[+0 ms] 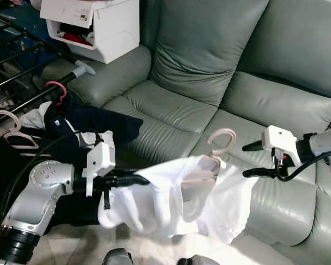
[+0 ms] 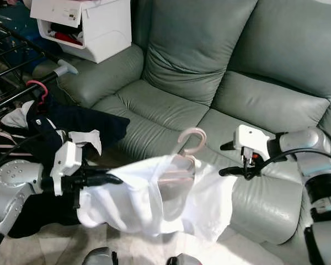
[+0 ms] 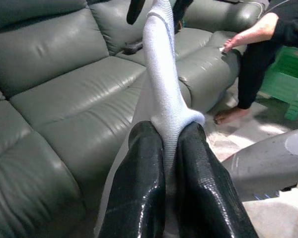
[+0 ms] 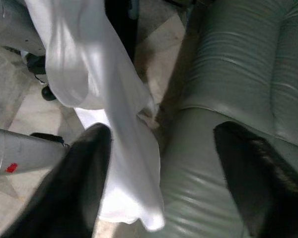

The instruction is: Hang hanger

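A white garment [image 1: 182, 201] hangs on a pale pink hanger [image 1: 218, 146] in the air in front of the grey sofa [image 1: 220, 61]. My left gripper [image 1: 142, 180] is shut on the garment's left edge; the left wrist view has both black fingers [image 3: 139, 188] pinched on the white cloth [image 3: 164, 89]. My right gripper [image 1: 247, 160] stands open just right of the garment, its fingers apart, with white cloth [image 4: 119, 114] hanging beside one finger. The drying rack [image 1: 22, 83] with dark rails stands at the left, holding a red hanger [image 1: 56, 88] and a pink hanger [image 1: 11, 124].
Dark clothes [image 1: 94, 124] lie draped over the rack and the sofa's left seat. A white storage box [image 1: 99, 25] sits on the sofa's arm. A person [image 3: 268, 44] in dark clothes leans a hand on the sofa's far end beside a green stool [image 3: 288, 79].
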Controlling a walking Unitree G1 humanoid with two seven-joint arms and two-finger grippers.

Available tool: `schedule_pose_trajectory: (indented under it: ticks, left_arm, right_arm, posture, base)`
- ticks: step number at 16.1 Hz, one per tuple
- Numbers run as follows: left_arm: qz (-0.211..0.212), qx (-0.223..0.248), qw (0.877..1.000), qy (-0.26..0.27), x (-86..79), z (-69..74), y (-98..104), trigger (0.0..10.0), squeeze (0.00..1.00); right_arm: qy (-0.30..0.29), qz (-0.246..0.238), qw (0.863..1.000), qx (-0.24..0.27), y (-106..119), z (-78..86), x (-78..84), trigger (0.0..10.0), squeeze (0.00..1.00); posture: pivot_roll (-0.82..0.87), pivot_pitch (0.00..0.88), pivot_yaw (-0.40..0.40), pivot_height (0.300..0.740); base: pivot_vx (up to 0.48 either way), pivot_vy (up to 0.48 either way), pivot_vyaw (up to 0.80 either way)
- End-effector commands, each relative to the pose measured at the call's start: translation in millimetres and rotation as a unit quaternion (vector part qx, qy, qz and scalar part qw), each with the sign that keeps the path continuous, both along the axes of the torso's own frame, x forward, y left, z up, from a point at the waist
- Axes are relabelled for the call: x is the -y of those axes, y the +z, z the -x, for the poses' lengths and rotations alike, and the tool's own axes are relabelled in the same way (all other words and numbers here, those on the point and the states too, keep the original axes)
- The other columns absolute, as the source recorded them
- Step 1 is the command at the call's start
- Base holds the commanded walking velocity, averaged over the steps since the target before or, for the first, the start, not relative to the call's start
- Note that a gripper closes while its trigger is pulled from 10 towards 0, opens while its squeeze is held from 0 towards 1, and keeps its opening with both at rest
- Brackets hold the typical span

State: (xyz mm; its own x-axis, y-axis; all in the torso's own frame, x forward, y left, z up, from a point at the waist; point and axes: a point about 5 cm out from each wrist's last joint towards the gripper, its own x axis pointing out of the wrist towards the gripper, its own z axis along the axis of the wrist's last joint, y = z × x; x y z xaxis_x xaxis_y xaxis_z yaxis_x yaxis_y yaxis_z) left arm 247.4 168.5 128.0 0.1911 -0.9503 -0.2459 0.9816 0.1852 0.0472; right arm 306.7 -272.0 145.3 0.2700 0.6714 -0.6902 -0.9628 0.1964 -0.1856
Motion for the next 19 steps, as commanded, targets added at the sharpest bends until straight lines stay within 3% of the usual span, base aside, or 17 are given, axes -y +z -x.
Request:
schedule_pose_trajectory:
  ticks: [1, 8, 19]
  left_arm:
    - [0.021, 0.018, 0.999, -0.024, 6.8, 2.3, 10, 0.0, 0.0]
    - [0.034, 0.023, 0.999, -0.027, 14.8, 1.0, 16, 0.0, 0.0]
    - [0.03, 0.021, 0.999, -0.016, 11.2, -2.7, 15, 0.0, 0.0]
  right_arm:
    - [-0.001, 0.0, 1.0, -0.003, -2, 0.1, -0.1, 0.0, 0.0]
    - [0.028, -0.02, 0.997, -0.076, -32, 4.2, -21.3, 0.0, 0.0]
    - [0.012, -0.015, 0.99, -0.138, -37, 19.4, 2.2, 0.0, 0.0]
  posture:
    - [-0.02, 0.0, -0.03, 0.74]
    - [-0.01, 0.001, -0.035, 0.74]
    - [-0.02, 0.008, -0.036, 0.74]
  base:
    - [0.0, 0.0, 0.0]
    - [0.0, 0.0, 0.0]
    - [0.0, 0.0, 0.0]
